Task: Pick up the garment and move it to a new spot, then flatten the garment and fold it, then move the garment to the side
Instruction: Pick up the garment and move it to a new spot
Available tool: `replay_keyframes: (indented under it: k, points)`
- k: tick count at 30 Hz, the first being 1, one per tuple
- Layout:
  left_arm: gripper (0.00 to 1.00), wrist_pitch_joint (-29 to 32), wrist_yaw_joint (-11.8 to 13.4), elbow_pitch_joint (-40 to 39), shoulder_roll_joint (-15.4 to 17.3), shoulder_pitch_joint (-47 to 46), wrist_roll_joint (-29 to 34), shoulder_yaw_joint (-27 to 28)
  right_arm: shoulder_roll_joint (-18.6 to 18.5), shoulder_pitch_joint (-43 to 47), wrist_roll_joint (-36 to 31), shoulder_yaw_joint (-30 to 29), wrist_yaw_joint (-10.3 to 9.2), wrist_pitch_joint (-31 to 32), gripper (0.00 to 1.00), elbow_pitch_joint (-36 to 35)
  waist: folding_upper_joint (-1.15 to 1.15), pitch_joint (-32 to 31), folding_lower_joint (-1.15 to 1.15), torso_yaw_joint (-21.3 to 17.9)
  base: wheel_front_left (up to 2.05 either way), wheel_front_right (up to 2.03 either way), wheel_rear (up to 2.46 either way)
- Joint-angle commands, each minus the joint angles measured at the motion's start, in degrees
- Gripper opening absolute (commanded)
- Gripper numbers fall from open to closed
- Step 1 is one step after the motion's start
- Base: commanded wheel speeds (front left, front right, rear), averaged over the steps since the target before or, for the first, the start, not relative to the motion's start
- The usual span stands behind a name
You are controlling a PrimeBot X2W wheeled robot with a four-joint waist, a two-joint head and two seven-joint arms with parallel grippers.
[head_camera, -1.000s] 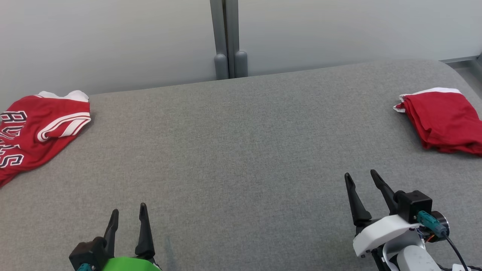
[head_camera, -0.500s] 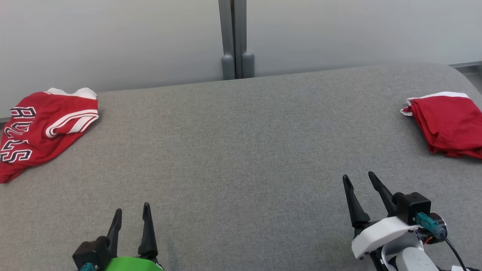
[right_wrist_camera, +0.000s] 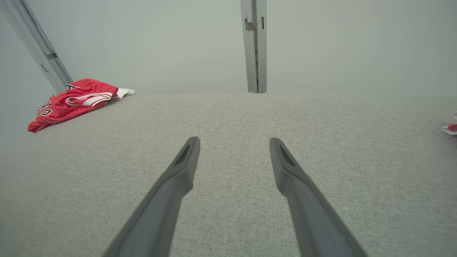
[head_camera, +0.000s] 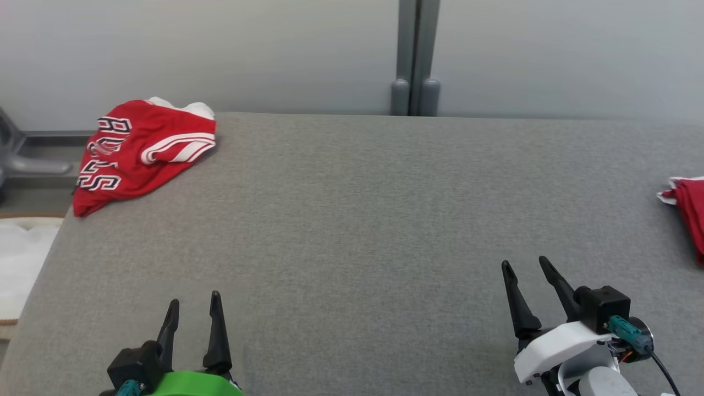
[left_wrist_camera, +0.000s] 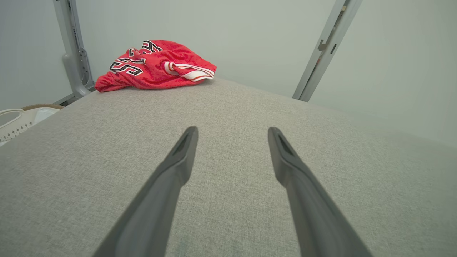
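Reaching a pale wall (head_camera: 220,55), the grey fabric surface (head_camera: 352,220) bears a crumpled red jersey (head_camera: 137,157) at ten o'clock. Left gripper (head_camera: 195,297) and right gripper (head_camera: 524,260) stand spread, empty.

Garment (head_camera: 144,148) crumpled on table (head_camera: 352,220); far-left corner

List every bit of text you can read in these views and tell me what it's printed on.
"BU" and "LS": large black letters outlined in white, on the crumpled red jersey at the far left corner of the grey surface. A fold hides the middle of the word, so the whole of it cannot be read.
Folded red garment at the right edge: no text on the part that shows.
Nothing else legible.
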Motion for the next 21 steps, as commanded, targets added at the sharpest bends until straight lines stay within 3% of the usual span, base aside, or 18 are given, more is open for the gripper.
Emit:
replay_keyframes:
  k: [1,10,21]
  points:
    - [1.00,0.0,-0.1,-0.2,0.2,-0.3,0.5,0.1,-0.2,0.8,0.3,0.1,-0.09,-0.3,1.00,-0.1,0.00,-0.4,0.00,7.2,0.00,0.00,0.00]
    - [1.00,0.0,-0.5,-0.5,0.2,0.9,1.5,1.3,-0.2,0.7,1.3,2.0,-0.09,-0.3,1.00,0.5,0.00,-0.9,0.00,15.6,0.00,0.00,0.00]
    - [1.00,0.0,-0.7,-1.1,0.2,1.6,1.6,1.5,-0.2,1.1,1.5,3.2,-0.09,-0.3,1.00,0.5,0.00,-1.3,0.00,17.7,0.00,0.00,0.00]
